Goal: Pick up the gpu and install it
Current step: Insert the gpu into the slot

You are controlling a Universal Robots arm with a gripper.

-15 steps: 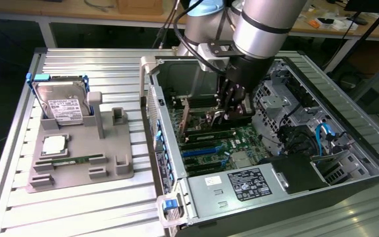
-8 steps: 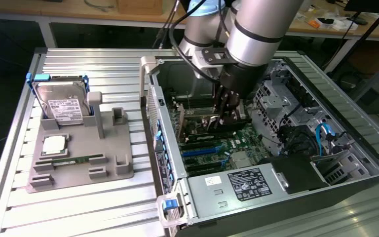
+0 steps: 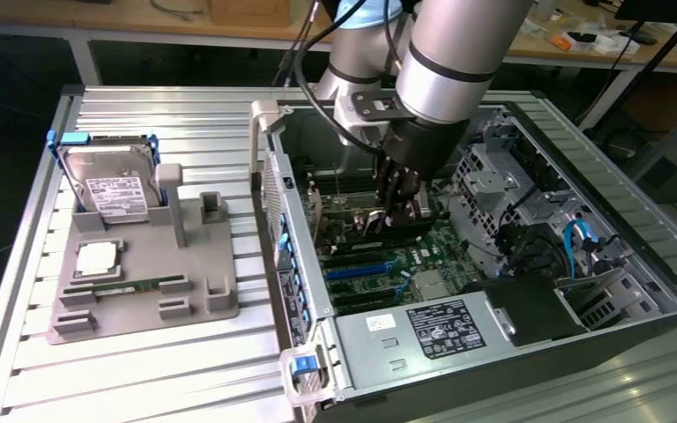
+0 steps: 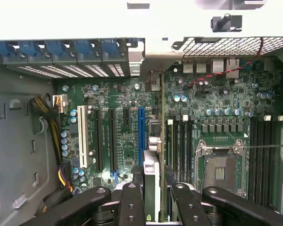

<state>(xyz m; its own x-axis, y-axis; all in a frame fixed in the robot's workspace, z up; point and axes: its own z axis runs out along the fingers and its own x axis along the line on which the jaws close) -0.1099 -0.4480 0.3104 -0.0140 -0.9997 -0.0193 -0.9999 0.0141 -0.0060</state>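
**Well inside the case: gpu (image 4: pixel 151 172) held on edge over the motherboard**

The gpu stood edge-on between the gripper's (image 4: pixel 155 190) black fingers (image 4: pixel 131 203), which were clenched on it from both sides. Its silver metal end and a thin green board edge showed in the wrist view. It hung above the green motherboard (image 4: pixel 127 108), just beside the long blue expansion slot (image 4: pixel 141 136) and running the same way as it. Whether the card's lower edge touched any slot could not be told. A white slot (image 4: pixel 82 136) lay beyond the black slots on one side of the card. On the other side sat the open processor socket (image 4: pixel 221 165) with its metal frame.

In the exterior view the arm (image 3: pixel 450 62) reached down into the open computer case (image 3: pixel 279 203), with the gripper low over the board near the case's middle. A grey power supply (image 3: pixel 433 330) with a white label sat at the near end of the case. Well apart, on the exterior view's left, a grey tray (image 3: pixel 215 295) rested on the ribbed metal table (image 3: pixel 138 388). It carried a hard drive (image 3: pixel 115 189), a processor chip (image 3: pixel 95 257) and a narrow memory stick (image 3: pixel 127 284).
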